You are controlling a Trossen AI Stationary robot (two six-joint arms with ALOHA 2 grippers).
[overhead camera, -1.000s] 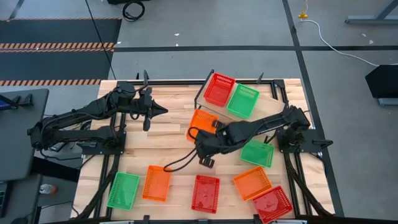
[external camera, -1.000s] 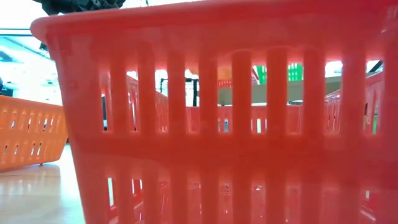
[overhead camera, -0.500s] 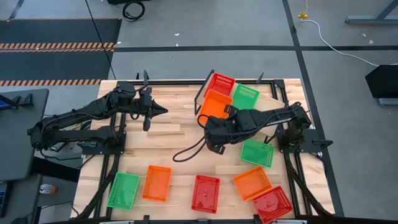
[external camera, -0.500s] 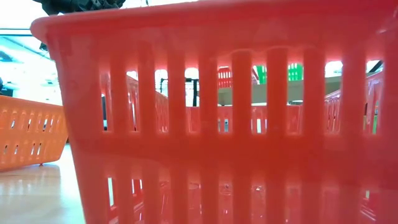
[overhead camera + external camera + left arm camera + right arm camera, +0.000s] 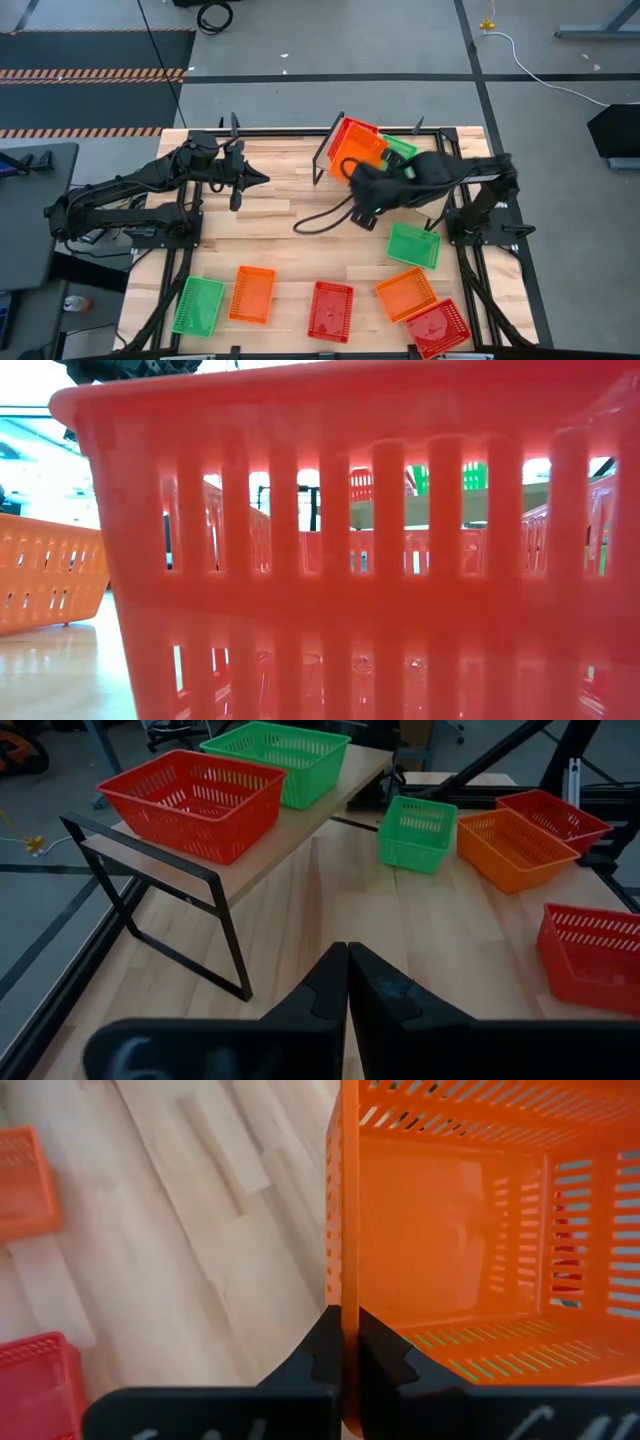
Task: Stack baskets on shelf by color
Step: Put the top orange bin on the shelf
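The right gripper (image 5: 343, 1342) is clamped on the side wall of an orange basket (image 5: 352, 147), one finger inside and one outside the wall, just below the rim. In the high view this basket hangs over the red basket (image 5: 345, 128) that sits on the shelf (image 5: 430, 150), beside a green basket (image 5: 398, 148) on the same board. Whether the orange basket touches the red one beneath it cannot be told.

The left gripper (image 5: 347, 982) has its fingers pressed together on nothing and waits above the desk (image 5: 280, 200) on its far left side.

Handling judgement: the baskets appear light, thin-walled plastic mesh, stiff enough to keep shape yet likely to flex at the rim under a hard pinch. The slotted wall offers a firm purchase; a pinch at the middle of a long side, rather than near a corner as seen here, should limit swing. A one-wall hold leaves the basket free to tilt.

Remaining on the desk: a green basket (image 5: 413, 245) near the right arm, and along the near edge a green (image 5: 198, 305), an orange (image 5: 252, 294), a red (image 5: 331, 311), an orange (image 5: 405, 293) and a red basket (image 5: 438, 328).
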